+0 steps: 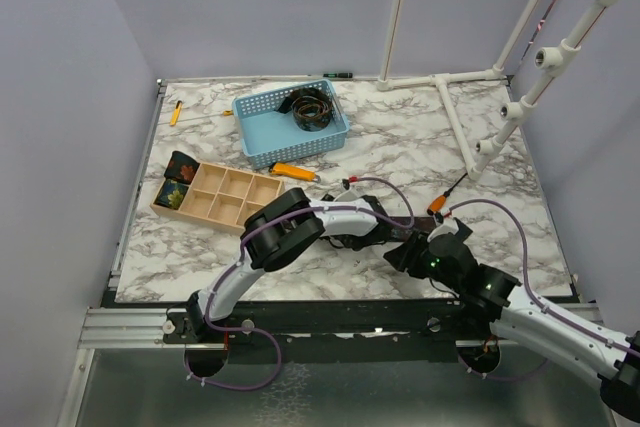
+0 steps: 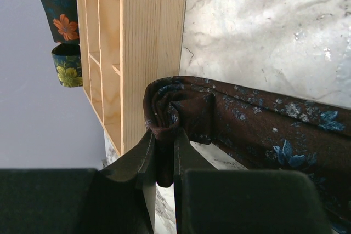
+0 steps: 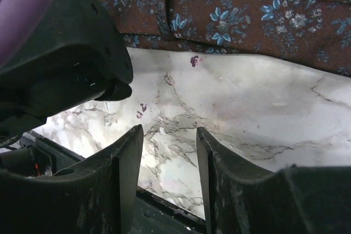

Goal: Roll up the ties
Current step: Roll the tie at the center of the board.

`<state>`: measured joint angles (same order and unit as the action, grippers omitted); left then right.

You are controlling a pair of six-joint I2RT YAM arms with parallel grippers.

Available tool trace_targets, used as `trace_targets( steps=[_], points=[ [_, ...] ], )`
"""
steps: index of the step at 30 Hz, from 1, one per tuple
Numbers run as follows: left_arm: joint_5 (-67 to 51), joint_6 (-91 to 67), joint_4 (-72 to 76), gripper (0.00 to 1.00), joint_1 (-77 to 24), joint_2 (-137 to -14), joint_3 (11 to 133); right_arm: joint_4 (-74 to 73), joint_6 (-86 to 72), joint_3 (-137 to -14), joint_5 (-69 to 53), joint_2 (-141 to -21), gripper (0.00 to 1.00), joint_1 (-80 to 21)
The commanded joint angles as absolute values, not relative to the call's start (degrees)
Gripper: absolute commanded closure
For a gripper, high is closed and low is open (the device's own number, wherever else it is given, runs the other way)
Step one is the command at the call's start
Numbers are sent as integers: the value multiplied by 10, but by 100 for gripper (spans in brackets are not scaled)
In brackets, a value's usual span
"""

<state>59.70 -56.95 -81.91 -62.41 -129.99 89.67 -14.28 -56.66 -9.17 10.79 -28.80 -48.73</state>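
A brown tie with small blue flowers [image 2: 258, 121] lies flat on the marble table. My left gripper [image 2: 166, 142] is shut on its rolled end, and the small coil [image 2: 175, 105] stands just past the fingertips. In the right wrist view the tie [image 3: 247, 15] runs across the top. My right gripper [image 3: 169, 149] is open and empty above bare marble, a little short of the tie. In the top view both grippers, left [image 1: 372, 232] and right [image 1: 405, 252], meet near the table's front middle and hide most of the tie.
A wooden compartment box [image 1: 215, 194] stands to the left with two rolled ties [image 2: 64, 20] at its far end. A blue basket [image 1: 262, 107] at the back holds more ties [image 1: 310, 107]. Orange utility knives, a screwdriver [image 1: 447, 195] and a white pipe rack [image 1: 455, 112] lie around.
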Motion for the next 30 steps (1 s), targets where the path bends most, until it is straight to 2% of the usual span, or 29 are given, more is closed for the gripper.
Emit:
trace_targets(
  steps=[1, 3, 6, 8, 12, 14, 19, 25, 30],
  points=[
    [603, -581, -819, 100, -640, -1318, 919, -173, -574, -86, 117, -290, 52, -487],
    [599, -579, -818, 99, -644, -1325, 932, -172, -575, -89, 117, -299, 52, -487],
    [590, -572, -815, 83, -648, -1335, 951, -172, -574, -93, 116, -312, 52, -486],
    [584, -563, -805, 75, -651, -1338, 959, -172, -574, -94, 116, -316, 52, -487],
    [571, -547, -785, 64, -655, -1334, 964, -174, -574, -93, 117, -309, 53, -487],
    [567, -546, -783, 56, -658, -1331, 967, -176, -574, -91, 116, -303, 53, -487],
    [558, -539, -772, 44, -661, -1312, 971, -177, -574, -91, 116, -295, 53, -486],
    [544, -520, -749, 38, -661, -1280, 968, -181, -573, -92, 113, -282, 53, -487],
    [516, -491, -709, 47, -665, -1286, 964, -183, -569, -92, 110, -265, 53, -487]
  ],
)
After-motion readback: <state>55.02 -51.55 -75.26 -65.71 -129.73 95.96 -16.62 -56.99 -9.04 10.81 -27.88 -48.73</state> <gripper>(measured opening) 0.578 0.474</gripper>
